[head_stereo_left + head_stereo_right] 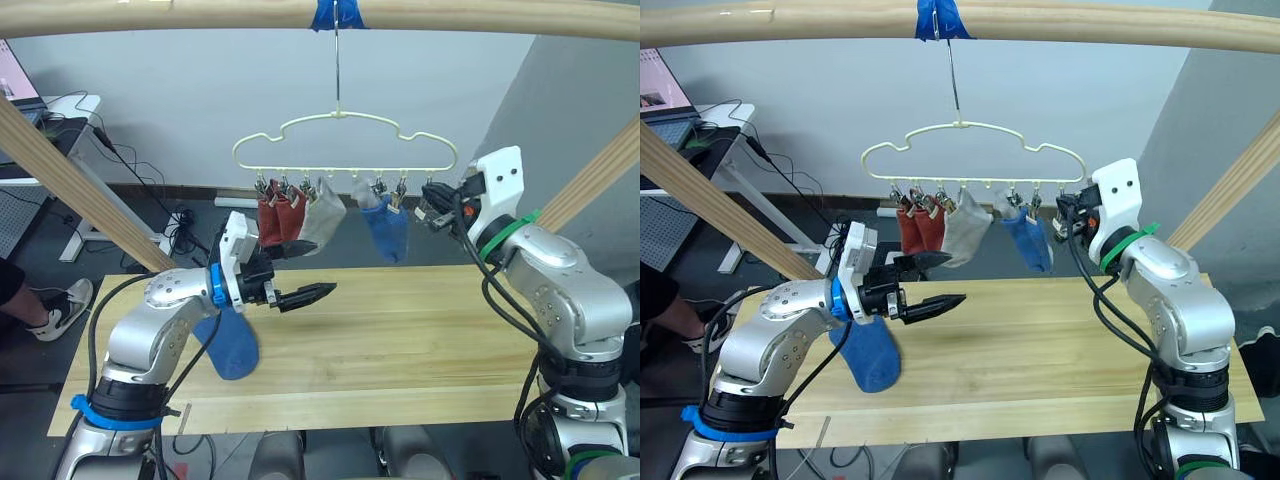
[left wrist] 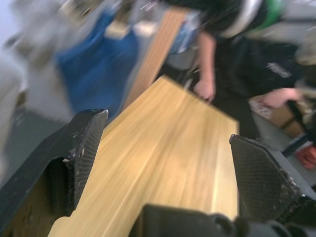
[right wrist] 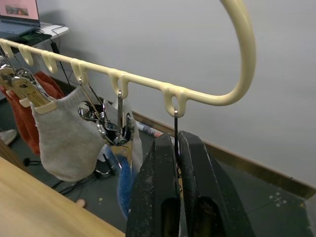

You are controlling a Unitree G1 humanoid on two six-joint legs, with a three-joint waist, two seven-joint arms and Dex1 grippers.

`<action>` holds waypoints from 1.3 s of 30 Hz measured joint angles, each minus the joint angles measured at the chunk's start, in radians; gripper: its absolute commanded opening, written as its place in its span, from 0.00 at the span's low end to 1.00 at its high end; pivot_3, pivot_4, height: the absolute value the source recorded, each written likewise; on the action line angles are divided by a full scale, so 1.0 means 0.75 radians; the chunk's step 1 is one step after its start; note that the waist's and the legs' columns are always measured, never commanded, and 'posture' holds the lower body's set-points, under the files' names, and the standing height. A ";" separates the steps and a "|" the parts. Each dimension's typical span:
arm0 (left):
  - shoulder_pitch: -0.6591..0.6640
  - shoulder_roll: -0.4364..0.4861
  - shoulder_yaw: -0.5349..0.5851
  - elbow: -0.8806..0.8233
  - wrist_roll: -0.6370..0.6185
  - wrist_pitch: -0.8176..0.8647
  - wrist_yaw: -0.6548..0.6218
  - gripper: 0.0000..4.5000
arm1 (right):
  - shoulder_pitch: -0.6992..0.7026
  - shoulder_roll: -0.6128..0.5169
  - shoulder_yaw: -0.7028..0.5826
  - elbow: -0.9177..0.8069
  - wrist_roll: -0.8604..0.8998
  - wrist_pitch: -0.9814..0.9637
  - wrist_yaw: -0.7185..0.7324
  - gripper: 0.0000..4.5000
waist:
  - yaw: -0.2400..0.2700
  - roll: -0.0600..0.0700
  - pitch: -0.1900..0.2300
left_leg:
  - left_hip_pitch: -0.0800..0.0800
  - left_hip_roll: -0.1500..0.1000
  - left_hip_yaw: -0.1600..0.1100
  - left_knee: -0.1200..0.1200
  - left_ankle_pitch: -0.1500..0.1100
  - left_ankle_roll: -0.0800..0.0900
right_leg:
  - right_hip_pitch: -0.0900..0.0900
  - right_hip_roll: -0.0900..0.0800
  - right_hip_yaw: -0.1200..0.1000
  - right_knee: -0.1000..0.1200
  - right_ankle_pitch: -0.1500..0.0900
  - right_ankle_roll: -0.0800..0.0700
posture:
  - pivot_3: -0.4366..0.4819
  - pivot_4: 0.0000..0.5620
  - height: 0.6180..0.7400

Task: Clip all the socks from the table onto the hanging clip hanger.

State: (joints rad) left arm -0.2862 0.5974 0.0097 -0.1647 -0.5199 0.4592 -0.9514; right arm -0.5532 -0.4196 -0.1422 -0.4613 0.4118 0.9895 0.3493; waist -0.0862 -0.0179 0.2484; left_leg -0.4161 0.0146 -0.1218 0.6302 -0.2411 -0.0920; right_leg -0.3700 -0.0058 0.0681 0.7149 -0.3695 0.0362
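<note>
**One blue sock down, five up on the hanger**

Nearest, at the left of the table (image 1: 420, 350), one blue sock (image 1: 232, 345) lies flat, partly behind the left arm. Just above it the left gripper (image 1: 318, 293) hovers over the tabletop, its black fingers spread wide and holding nothing.

Further back, the clip hanger (image 1: 345, 140) hangs by its hook from the wooden rail (image 1: 200, 15), at the blue tape (image 1: 338, 12). On its clips, from the left: two rust red socks (image 1: 280, 218), a light grey sock (image 1: 322, 212), another grey one mostly hidden behind the second blue sock (image 1: 388, 228).

At the hanger's right end, the right gripper (image 3: 177, 148) is pinched shut around the last clip (image 3: 176, 129), fingers nearly touching on its thin wire.
</note>
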 measured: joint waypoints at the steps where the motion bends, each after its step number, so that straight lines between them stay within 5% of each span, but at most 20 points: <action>1: 0.021 0.002 0.008 0.030 0.020 0.015 0.035 1.00 | -0.013 -0.018 -0.018 0.000 0.027 0.033 0.009 0.00 | 0.000 0.000 0.000 | 0.000 0.000 0.000 0.000 0.000 0.000 | 0.000 0.000 0.000 0.000 0.000 0.000 | 0.39 0.45 1.00; 16: 0.238 -0.008 0.222 0.094 0.230 0.371 0.703 1.00 | -0.125 -0.072 -0.120 0.052 0.214 0.233 0.023 0.00 | -0.004 -0.002 0.005 | 0.000 0.000 0.000 0.000 0.000 0.000 | 0.000 -0.001 0.000 0.000 0.000 0.000 | 0.39 0.47 1.00; 27: 0.322 -0.007 0.232 0.073 0.295 0.455 0.782 1.00 | -0.142 -0.071 -0.121 0.084 0.215 0.230 0.010 0.00 | 0.000 -0.003 0.013 | 0.000 0.000 0.000 0.000 0.000 0.000 | 0.000 -0.003 0.000 0.000 0.000 0.000 | 0.39 0.48 1.00; 39: 0.253 0.006 0.145 0.330 0.398 0.286 0.685 0.96 | -0.141 -0.045 -0.120 0.070 0.245 0.238 -0.035 0.00 | -0.001 -0.003 0.014 | -0.001 0.000 0.001 -0.001 0.000 0.000 | -0.001 -0.004 0.000 -0.001 0.000 0.000 | 0.37 0.47 1.00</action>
State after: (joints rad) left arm -0.0966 0.6021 0.1185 0.0829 -0.2212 0.6737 -0.4375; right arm -0.6591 -0.4535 -0.2324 -0.4086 0.5954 1.1683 0.3227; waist -0.0873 -0.0202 0.2591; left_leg -0.4165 0.0143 -0.1213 0.6297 -0.2412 -0.0920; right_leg -0.3704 -0.0086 0.0681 0.7142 -0.3695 0.0362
